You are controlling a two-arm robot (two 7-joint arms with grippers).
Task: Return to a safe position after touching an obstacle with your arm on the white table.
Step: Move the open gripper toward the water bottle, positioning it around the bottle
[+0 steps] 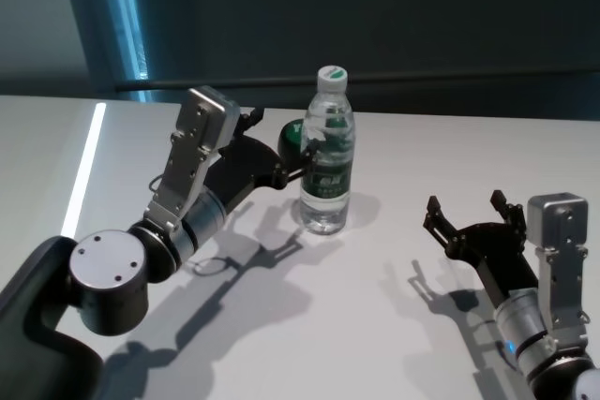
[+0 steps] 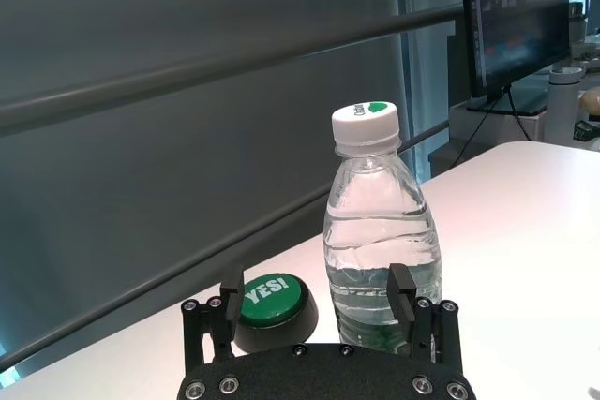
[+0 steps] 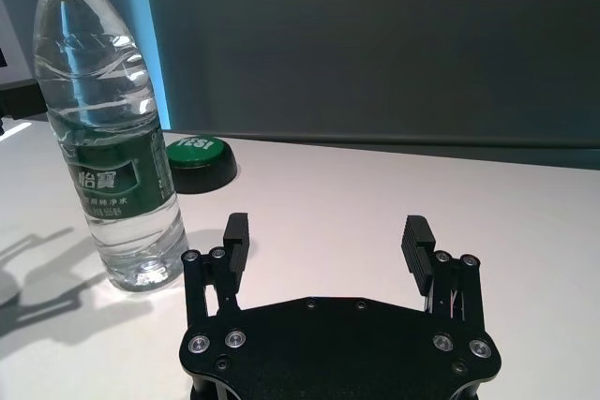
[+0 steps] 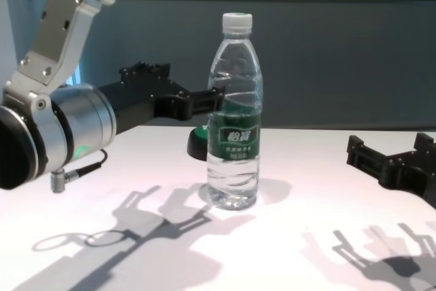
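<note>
We counted one clear ribbed bottle (image 1: 327, 158) standing upright mid-table (image 1: 450, 166), one round green button (image 3: 200, 156) behind it. Left gripper (image 2: 322, 309) hovered beside the bottle, jaws wide, empty. Right gripper (image 3: 326, 239) sat apart, spread, empty too.

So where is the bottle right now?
The bottle stands upright near the middle of the table in the head view, just right of the left hand, with the green button close behind it.
</note>
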